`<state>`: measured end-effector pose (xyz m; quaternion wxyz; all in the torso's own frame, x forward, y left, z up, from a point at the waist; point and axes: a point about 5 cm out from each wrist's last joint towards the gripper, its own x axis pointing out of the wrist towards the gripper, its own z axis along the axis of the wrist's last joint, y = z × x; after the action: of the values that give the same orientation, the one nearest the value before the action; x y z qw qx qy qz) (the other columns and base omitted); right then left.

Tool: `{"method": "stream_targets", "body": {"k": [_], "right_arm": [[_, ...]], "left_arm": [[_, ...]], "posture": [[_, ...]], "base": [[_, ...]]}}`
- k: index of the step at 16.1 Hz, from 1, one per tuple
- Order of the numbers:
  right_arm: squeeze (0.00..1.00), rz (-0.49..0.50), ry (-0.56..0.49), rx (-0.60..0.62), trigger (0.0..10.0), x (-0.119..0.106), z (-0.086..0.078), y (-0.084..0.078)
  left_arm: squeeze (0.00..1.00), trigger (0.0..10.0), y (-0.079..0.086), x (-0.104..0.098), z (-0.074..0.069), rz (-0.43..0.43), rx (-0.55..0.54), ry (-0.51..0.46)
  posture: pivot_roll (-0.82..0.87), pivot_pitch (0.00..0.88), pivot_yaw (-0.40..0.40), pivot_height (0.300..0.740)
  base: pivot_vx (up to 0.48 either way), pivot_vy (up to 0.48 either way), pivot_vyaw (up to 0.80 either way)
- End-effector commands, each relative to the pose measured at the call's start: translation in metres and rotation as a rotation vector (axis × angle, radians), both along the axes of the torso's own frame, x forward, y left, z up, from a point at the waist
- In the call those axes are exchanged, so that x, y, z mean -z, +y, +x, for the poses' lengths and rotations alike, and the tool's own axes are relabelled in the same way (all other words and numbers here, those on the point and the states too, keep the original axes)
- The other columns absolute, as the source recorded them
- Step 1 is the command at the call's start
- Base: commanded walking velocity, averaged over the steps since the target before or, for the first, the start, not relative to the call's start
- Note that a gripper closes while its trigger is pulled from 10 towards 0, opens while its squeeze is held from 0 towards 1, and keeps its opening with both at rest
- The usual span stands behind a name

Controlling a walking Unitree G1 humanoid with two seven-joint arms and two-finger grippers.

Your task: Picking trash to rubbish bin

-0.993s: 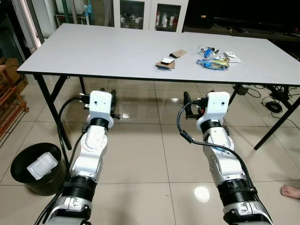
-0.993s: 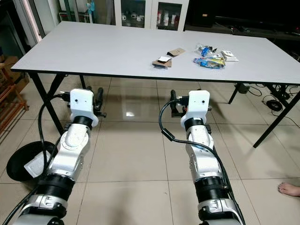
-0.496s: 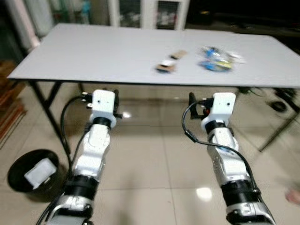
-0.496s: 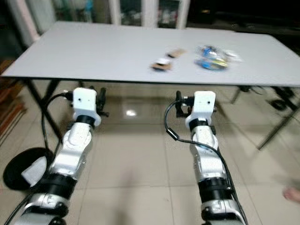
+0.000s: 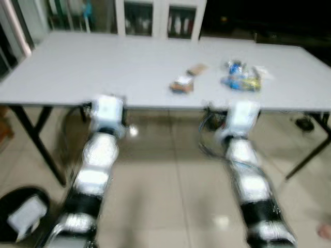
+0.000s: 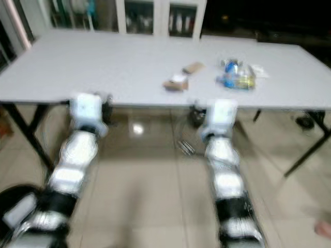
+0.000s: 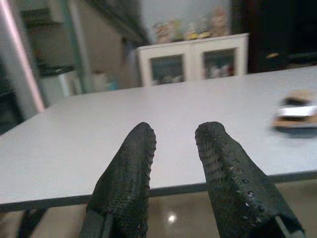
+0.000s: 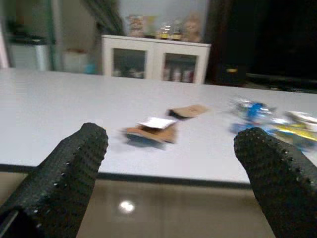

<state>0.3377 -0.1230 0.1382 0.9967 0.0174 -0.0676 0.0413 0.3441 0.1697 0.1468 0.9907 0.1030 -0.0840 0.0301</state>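
Note:
The trash lies on the grey table (image 5: 103,67): a brown cardboard scrap with a white patch (image 5: 182,84), a smaller brown scrap (image 5: 196,68) and a heap of blue and yellow wrappers (image 5: 240,80). Both arms reach forward, with the wrists just at the table's near edge. My left gripper (image 7: 176,136) has its fingers a little apart with nothing between them, facing bare tabletop. My right gripper (image 8: 173,139) is wide open and faces the cardboard scrap (image 8: 151,130), still short of the table edge. The black bin (image 5: 20,219) stands on the floor at the lower left.
A white container (image 5: 23,219) lies in the bin. Black table legs (image 5: 36,139) slant down at left and right (image 5: 305,155). White glass-door cabinets (image 5: 160,20) stand behind the table. A person's foot (image 5: 325,231) shows at the right edge. The eye views are blurred.
The camera has moved nearer to the table and blurred. Both wrists now reach the table's near edge. The trash lies where it was.

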Motion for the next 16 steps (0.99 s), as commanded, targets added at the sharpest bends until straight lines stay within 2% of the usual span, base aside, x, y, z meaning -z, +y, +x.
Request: {"method": "stream_targets", "body": {"k": [1,16], "right_arm": [[0.0,0.0,-0.02,0.047,10.0,-0.0056,0.0013,-0.0156],[0.0,-0.005,-0.019,0.052,10.0,-0.0059,0.002,-0.0165]], "left_arm": [[0.0,10.0,-0.0126,-0.0039,0.0015,-0.011,0.031,-0.011],[0.0,10.0,-0.0164,-0.0066,0.0016,-0.011,0.051,-0.01]], "posture": [[-0.01,0.014,-0.056,0.74],[-0.01,0.028,-0.055,0.74]], "base": [[0.472,0.0,0.0],[0.463,0.0,0.0]]}}
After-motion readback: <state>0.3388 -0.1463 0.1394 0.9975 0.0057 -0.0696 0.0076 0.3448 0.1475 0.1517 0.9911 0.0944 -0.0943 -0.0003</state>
